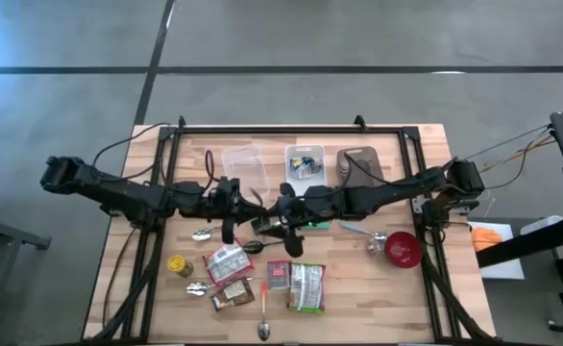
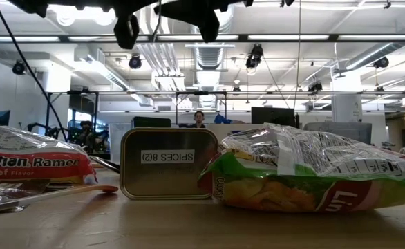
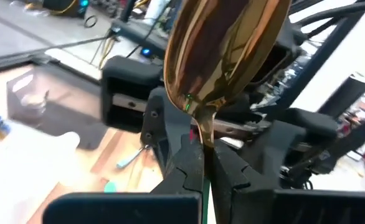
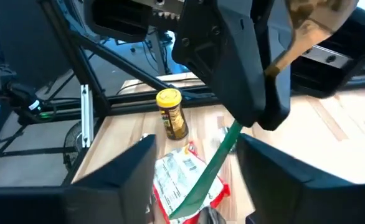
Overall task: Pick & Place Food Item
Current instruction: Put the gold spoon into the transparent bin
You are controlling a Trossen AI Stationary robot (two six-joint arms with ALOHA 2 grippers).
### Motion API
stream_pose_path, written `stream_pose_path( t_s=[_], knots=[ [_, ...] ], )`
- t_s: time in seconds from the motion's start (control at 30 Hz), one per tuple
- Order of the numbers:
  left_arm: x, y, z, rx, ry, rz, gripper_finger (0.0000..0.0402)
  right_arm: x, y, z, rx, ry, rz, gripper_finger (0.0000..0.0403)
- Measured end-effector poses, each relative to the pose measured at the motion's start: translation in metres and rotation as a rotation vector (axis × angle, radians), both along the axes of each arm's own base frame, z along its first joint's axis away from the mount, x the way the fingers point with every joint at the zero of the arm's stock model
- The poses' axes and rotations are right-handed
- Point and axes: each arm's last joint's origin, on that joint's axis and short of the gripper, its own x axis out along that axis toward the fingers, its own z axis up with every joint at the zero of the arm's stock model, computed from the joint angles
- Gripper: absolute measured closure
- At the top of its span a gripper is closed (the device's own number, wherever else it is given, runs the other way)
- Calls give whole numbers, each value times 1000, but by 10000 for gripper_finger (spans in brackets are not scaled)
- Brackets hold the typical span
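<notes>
A spoon with a golden bowl [image 3: 223, 43] and a green handle [image 4: 210, 165] hangs in the air over the table's middle, and my left gripper [image 3: 204, 152] is shut on it. My right gripper [image 4: 198, 168] faces the left one [image 1: 248, 216] from the table's right and is open; its fingers stand on either side of the green handle, apart from it. Below on the table lie the food items: a ramen packet [image 1: 226, 261], a green chips bag [image 1: 307, 285], a red packet [image 1: 278, 277] and a yellow-lidded spice jar [image 4: 172, 113]. My left gripper pinches the spoon between its two fingers at the neck [image 3: 205, 132], just below the golden bowl, where the green handle begins. The fingers come level from the table's left. The spoon is lifted clear and tilted, the bowl beyond the fingertips and the handle [image 4: 229, 140] slanting down.
Along the far side stand a clear tub [image 1: 245, 163], a tub of small items [image 1: 304, 163] and a grey container [image 1: 358, 163]. A red bowl [image 1: 403, 248] sits at the right, with loose spoons [image 1: 203, 234] [image 1: 358, 231] around. A brass tin marked SPICES [image 2: 166, 164] stands near the front.
</notes>
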Motion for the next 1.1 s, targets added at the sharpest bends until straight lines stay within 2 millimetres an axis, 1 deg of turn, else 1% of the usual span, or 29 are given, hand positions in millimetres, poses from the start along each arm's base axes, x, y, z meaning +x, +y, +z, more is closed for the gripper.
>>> stream_pose_path(
  t_s=[0.1,0.23,0.37,0.43,0.57,0.63,0.7,0.77,0.93,1.1],
  knots=[
    [-1,5,-6,-41,71,74,401,-2,-1,-4,76,71,-38,138],
    [-6,19,-13,-99,160,212,401,-9,0,-13,122,204,-96,115],
    [-8,43,-18,-166,217,342,401,-19,6,-20,95,311,-205,111],
    [-9,57,-21,-195,270,417,401,-24,9,-20,68,345,-233,110],
    [-19,88,-23,-241,408,566,401,-36,17,-15,45,386,-221,110],
    [-25,100,-24,-267,479,625,401,-42,23,-12,34,406,-206,110],
    [-30,109,-23,-295,526,648,401,-49,27,-8,18,428,-196,110],
    [-33,113,-23,-320,549,647,401,-57,32,-5,-6,446,-198,110],
    [-33,114,-23,-382,541,633,401,-72,39,-3,-77,499,-243,110],
    [-31,115,-21,-391,538,633,401,-75,44,-3,-86,505,-220,110]
  ],
)
